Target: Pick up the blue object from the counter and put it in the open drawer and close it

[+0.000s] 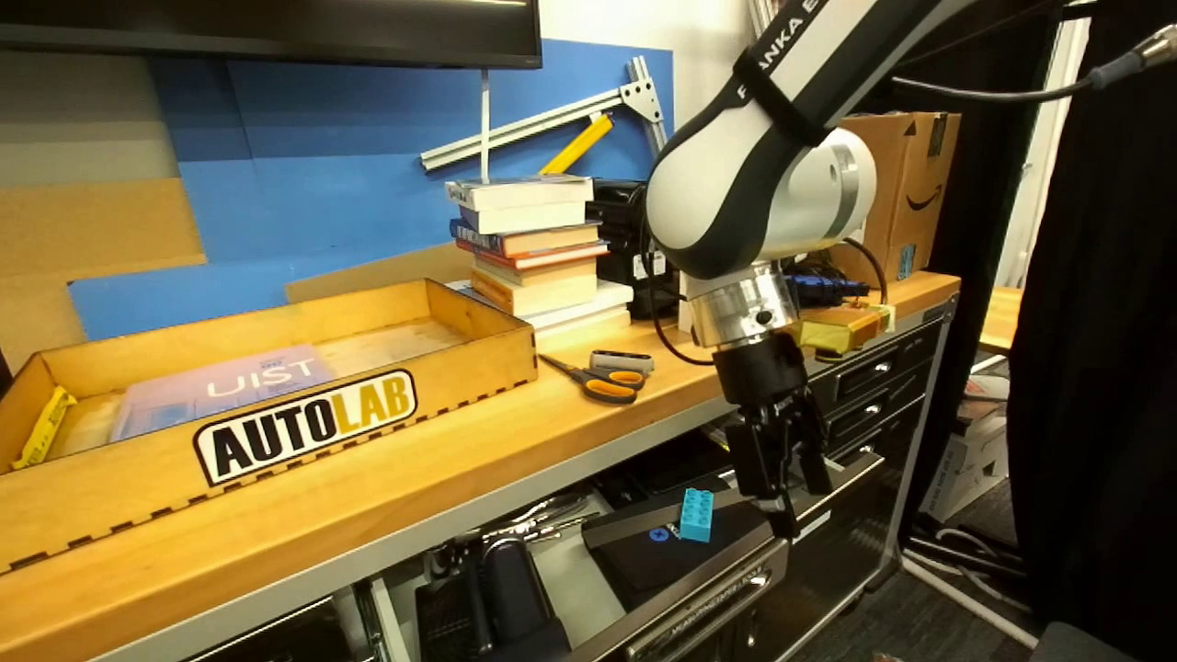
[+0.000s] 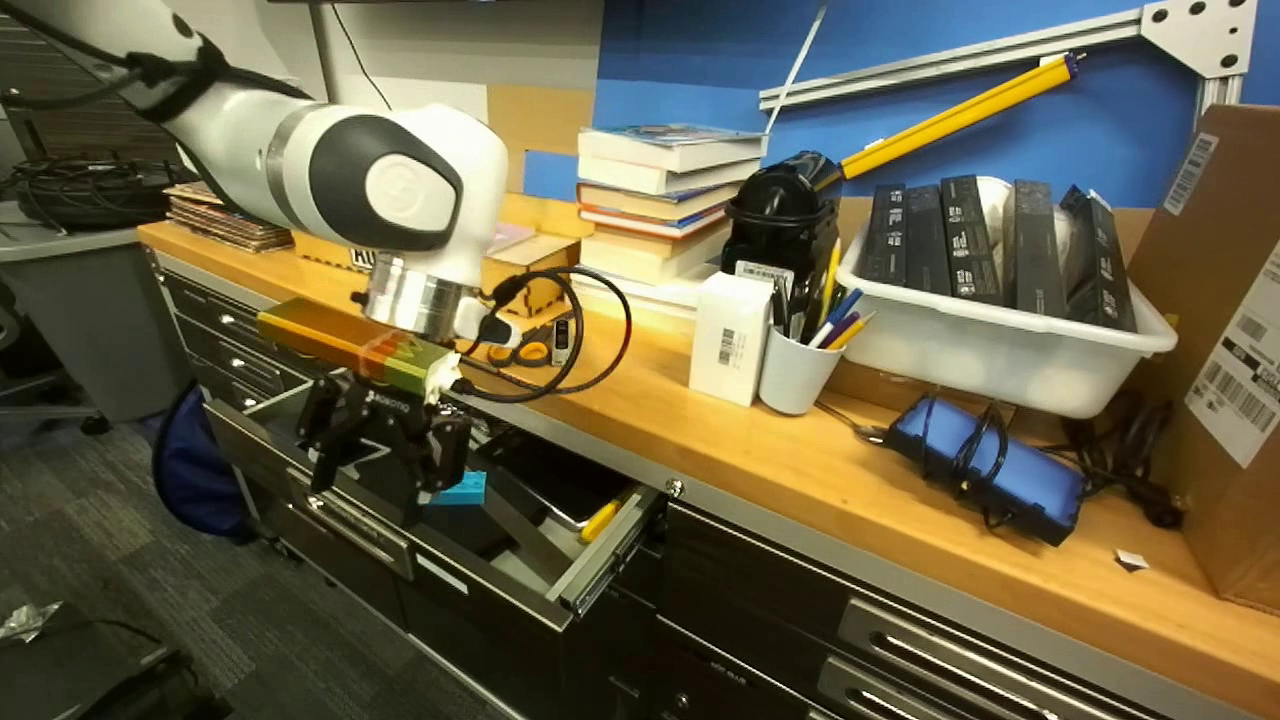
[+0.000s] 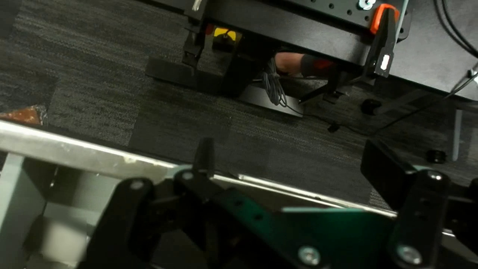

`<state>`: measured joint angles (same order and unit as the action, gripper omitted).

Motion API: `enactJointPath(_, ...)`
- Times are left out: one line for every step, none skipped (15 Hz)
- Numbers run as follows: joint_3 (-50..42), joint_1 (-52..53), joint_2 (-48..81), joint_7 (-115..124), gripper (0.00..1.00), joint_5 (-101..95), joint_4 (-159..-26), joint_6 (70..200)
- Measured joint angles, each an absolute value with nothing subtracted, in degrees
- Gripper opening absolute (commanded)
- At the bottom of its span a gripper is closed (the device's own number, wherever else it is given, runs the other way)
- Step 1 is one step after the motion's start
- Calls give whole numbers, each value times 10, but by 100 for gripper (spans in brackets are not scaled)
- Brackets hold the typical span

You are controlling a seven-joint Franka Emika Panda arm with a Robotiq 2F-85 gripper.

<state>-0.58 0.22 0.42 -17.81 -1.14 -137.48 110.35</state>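
Note:
The blue object is a small light-blue block lying inside the open drawer, on a dark flat box. It also shows in an exterior view, partly behind a finger. My gripper is open and empty, above the front edge of the drawer, apart from the block. In an exterior view the gripper hangs over the drawer's front, near its handle. In the wrist view the fingers stand wide apart over the drawer's front edge. The block is hidden there. The wooden counter stands above the drawer.
On the counter are an AUTOLAB tray, stacked books, scissors, a pen cup, a white bin and a cardboard box. The drawer also holds dark tools. Carpeted floor lies beyond the drawer front.

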Motion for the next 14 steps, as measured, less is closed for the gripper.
enactJointPath(-9, -1, 18, -173, 100, -5, -1373, 1104)
enactJointPath(-11, -4, 35, -164, 100, 3, -1370, 1107)
enactJointPath(-12, -7, 53, -156, 100, 14, -1365, 1110)
enactJointPath(-13, -11, 72, -151, 100, 26, -1359, 1115)
enactJointPath(-13, -13, 89, -146, 100, 38, -1352, 1119)
enactJointPath(-13, -15, 105, -137, 100, 48, -1345, 1120)
enactJointPath(-13, -17, 116, -119, 100, 60, -1339, 1119)
enactJointPath(-13, -20, 124, -97, 100, 72, -1334, 1125)
enactJointPath(-13, -22, 127, -75, 100, 84, -1329, 1132)
enactJointPath(-14, -25, 128, -64, 100, 96, -1326, 1138)
enactJointPath(-15, -28, 129, -56, 100, 110, -1325, 1150)
enactJointPath(-16, -30, 129, -48, 100, 125, -1323, 1164)
enactJointPath(-16, -32, 129, -38, 100, 137, -1322, 1182)
enactJointPath(-16, -32, 129, -27, 100, 148, -1321, 1201)
